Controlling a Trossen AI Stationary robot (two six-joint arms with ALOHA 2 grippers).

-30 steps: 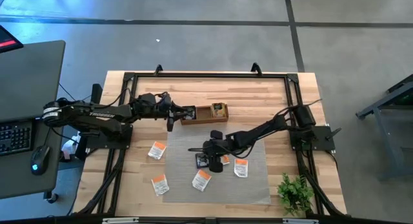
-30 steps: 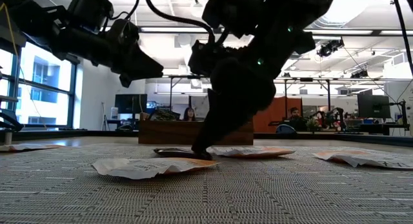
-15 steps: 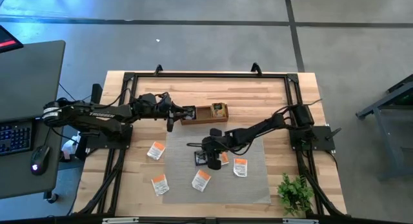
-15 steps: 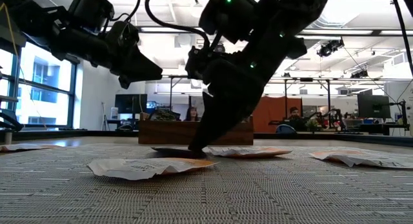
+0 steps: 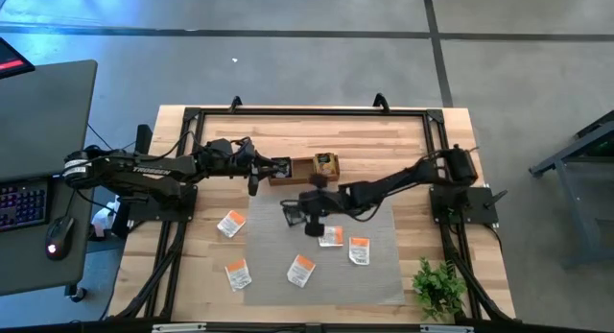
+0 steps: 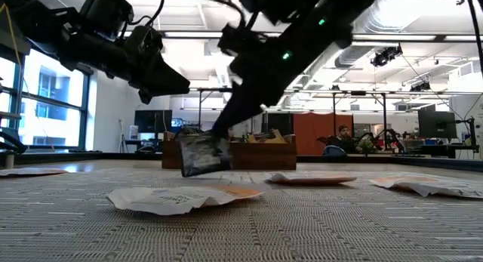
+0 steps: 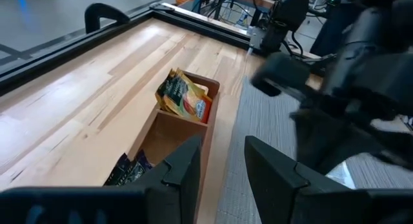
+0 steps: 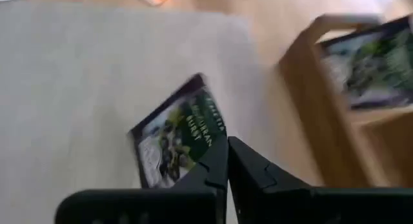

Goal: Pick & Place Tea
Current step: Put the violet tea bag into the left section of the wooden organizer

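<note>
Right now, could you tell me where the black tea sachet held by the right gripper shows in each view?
High view: hidden beneath the right gripper, just below the wooden box.
Low view: black tea sachet hangs left of centre, before the box.
Left wrist view: not visible.
Right wrist view: centre, pinched between the fingers.
Shared landmark: the box.

Black sachet partly hidden behind the right gripper's fingers, its small print blurred, box smeared and cut off at picture's edge
</note>
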